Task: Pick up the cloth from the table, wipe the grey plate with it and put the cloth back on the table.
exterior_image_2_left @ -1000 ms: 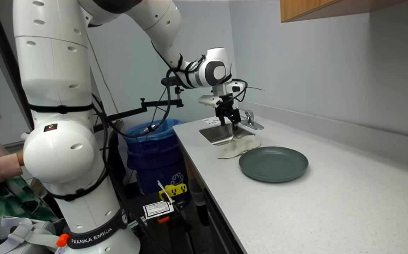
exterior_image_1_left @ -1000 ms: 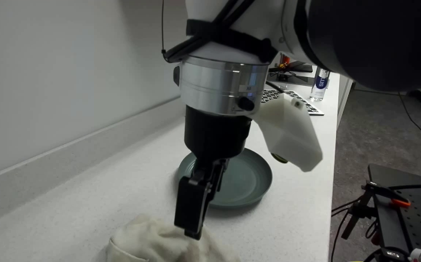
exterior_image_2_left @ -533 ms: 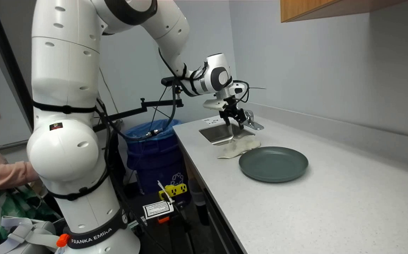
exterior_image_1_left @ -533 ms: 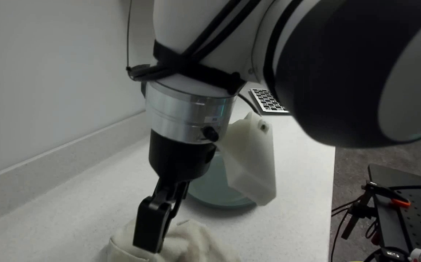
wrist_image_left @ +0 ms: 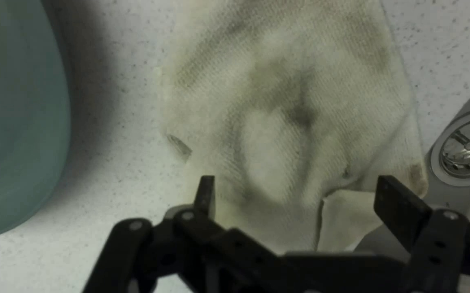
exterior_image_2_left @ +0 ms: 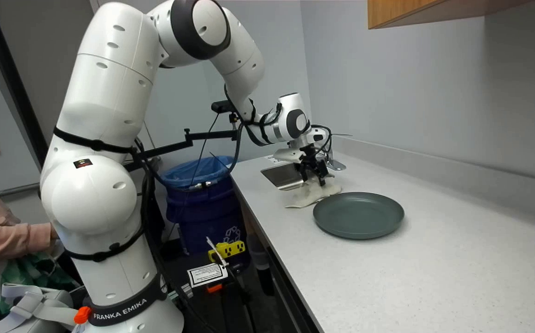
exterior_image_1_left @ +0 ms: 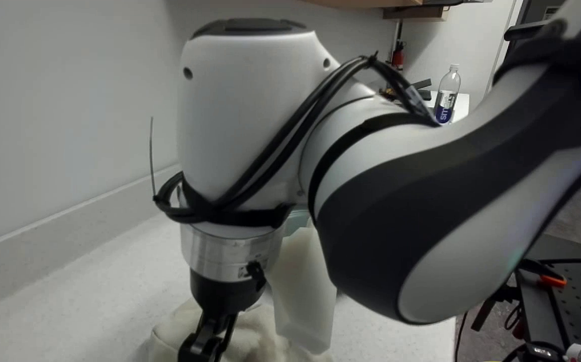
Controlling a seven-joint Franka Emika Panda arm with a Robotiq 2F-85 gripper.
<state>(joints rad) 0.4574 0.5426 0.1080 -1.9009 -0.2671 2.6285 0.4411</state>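
The off-white cloth (wrist_image_left: 275, 93) lies in rumpled folds on the white table (exterior_image_2_left: 434, 268), between the plate and the sink; one corner reaches the sink's edge. My gripper (wrist_image_left: 296, 179) stands open above the cloth's near part, its fingers (wrist_image_left: 401, 207) spread wide with only cloth beneath the gap. Whether the tips touch the fabric I cannot tell. In an exterior view the gripper (exterior_image_2_left: 314, 179) hangs low over the cloth (exterior_image_2_left: 307, 196). The grey plate (exterior_image_2_left: 360, 215) rests flat beside it; in the wrist view the plate (wrist_image_left: 11, 122) is cut off at the left.
A steel sink (exterior_image_2_left: 279, 177) with a drain (wrist_image_left: 468, 146) lies right beside the cloth, and a faucet (exterior_image_2_left: 337, 165) rises behind it. The wall ledge (exterior_image_1_left: 74, 226) runs along the table's back. A wooden cabinet (exterior_image_2_left: 406, 14) hangs above. A bottle (exterior_image_1_left: 446, 98) stands farther along the table.
The arm has come down and the gripper has moved over the cloth. Its jaws have stayed open. Cloth and plate have not moved.
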